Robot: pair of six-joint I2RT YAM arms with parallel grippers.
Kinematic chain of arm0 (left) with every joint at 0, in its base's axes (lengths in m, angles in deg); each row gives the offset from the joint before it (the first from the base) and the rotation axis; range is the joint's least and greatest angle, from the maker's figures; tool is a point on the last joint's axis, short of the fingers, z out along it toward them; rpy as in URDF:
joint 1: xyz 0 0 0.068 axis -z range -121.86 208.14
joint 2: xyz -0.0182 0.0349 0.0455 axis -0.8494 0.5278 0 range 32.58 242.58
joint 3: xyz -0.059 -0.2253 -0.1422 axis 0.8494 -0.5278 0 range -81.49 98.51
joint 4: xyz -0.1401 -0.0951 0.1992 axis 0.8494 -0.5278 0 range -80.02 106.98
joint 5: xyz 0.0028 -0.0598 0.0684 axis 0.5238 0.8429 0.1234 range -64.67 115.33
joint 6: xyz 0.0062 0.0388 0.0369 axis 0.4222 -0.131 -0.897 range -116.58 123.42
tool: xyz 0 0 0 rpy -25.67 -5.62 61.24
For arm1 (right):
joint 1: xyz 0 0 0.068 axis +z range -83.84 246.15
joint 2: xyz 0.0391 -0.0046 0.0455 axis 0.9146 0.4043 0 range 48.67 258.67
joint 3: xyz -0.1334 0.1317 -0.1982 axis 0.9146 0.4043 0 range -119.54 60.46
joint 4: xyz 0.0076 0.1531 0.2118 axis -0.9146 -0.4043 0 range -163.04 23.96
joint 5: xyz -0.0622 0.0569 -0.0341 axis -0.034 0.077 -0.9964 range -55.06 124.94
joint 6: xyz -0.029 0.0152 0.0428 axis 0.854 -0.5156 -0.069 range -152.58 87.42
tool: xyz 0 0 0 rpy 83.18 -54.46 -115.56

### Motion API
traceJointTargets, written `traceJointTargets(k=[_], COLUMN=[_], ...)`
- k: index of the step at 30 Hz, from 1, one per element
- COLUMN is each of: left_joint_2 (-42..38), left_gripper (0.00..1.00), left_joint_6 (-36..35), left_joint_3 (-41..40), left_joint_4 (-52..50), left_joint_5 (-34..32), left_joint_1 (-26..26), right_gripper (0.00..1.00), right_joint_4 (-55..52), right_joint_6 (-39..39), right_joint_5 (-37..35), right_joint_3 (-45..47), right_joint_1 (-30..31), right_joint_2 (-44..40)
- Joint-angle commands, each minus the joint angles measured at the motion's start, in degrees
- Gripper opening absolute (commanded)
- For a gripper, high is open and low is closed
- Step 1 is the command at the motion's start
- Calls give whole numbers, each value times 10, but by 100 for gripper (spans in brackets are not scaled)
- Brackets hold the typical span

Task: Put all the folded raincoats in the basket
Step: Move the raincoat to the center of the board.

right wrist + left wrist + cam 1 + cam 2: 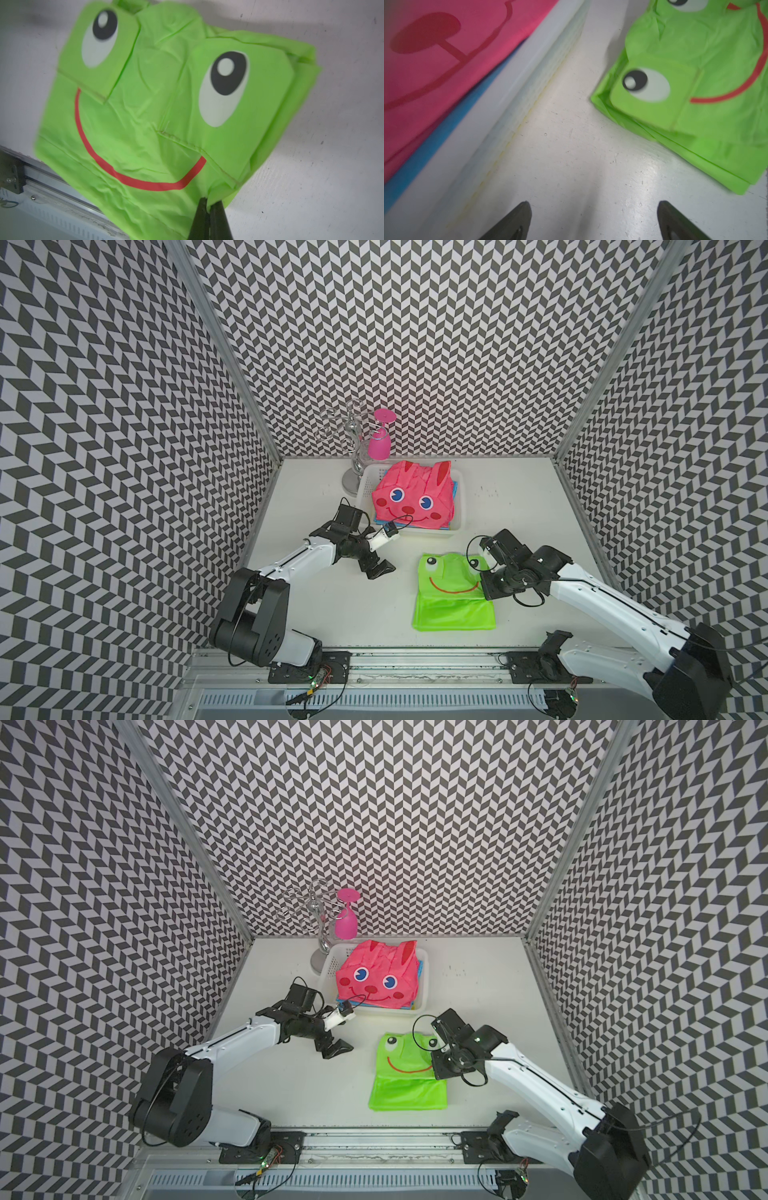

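White counter (332, 605): the lattice basket (432, 533), holding a pink rabbit raincoat (411, 497), sits at 11 o'clock from the folded green frog raincoat (449, 605). It looks light, limp and slippery, best pinched at a layered edge. The right gripper (208, 204) clamps its right edge. The left gripper (593, 204) gapes empty.

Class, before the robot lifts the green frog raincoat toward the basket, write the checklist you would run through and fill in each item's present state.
1. Grip: right jaws shut on an edge of the green frog raincoat: ok.
2. All folded layers pinched: cannot tell.
3. Other arm: left jaws open, holding nothing: ok.
4. Bare room inside the white basket: not ok; the pink rabbit raincoat fills it, so the green one would probably have to go on top.
5. The wire rack with its pink glass stands behind the basket, off the route: ok.
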Motion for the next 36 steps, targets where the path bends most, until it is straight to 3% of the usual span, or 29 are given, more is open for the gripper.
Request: traceJointTargets(k=[1, 9, 21, 25, 30, 36], left_joint_2=[9, 0, -39, -43, -29, -30], left_gripper=[98, 97, 97, 97, 95, 92], left_joint_6=[3, 4, -40, -36, 14, -3], left_joint_3=[18, -2, 1, -17, -48, -66], left_joint_4=[-5, 7, -60, -61, -26, -39], left_joint_5=[24, 10, 50, 34, 6, 2], left_joint_1=[4, -7, -141, -155, -154, -135], right_gripper=[0, 0, 0, 1, 41, 51], right_joint_4=[10, 164, 501, 532, 517, 426], right_joint_6=[-20, -79, -255, -248, -220, -148], right_joint_5=[-8, 16, 72, 112, 146, 148], right_joint_3=[2, 29, 137, 138, 128, 107], right_joint_1=[10, 26, 28, 36, 39, 17], right_joint_2=[-6, 36, 37, 78, 118, 124])
